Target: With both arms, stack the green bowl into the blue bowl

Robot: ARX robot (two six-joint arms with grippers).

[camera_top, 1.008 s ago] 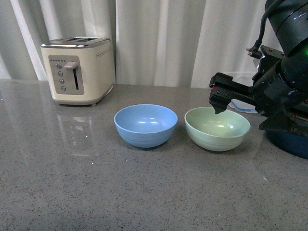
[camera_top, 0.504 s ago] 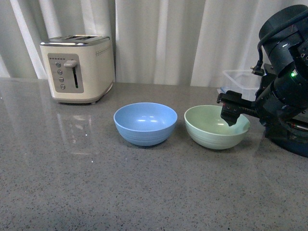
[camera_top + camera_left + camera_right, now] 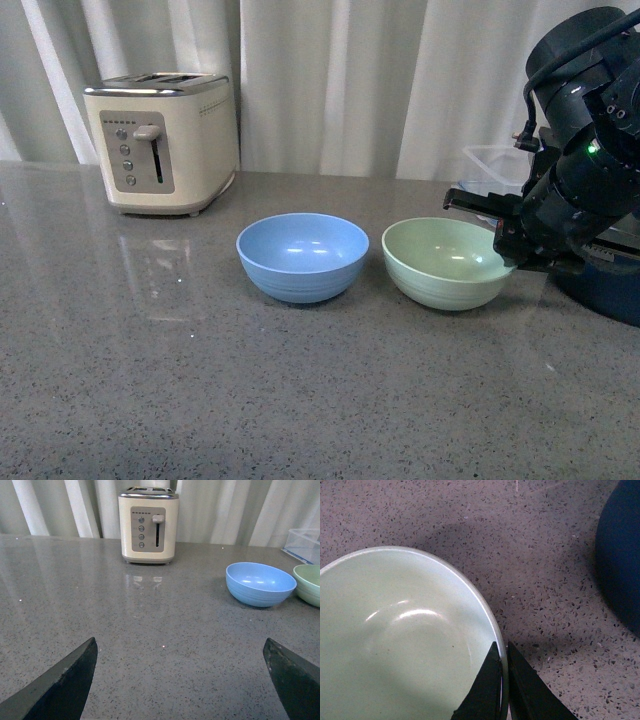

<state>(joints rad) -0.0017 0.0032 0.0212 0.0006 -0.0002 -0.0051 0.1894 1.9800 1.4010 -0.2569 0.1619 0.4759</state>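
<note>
Your right gripper is clamped on the green bowl rim, centre-right of front frame. Blue bowl sits just left of it. Left gripper is spread wide. Toaster upper left, navy pot at right edge.

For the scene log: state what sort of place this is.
Probably a kitchen, or a mock-up of one: a cream two-slot toaster stands on a grey speckled countertop, with a blue bowl and a green bowl nearby, white curtains behind.
</note>
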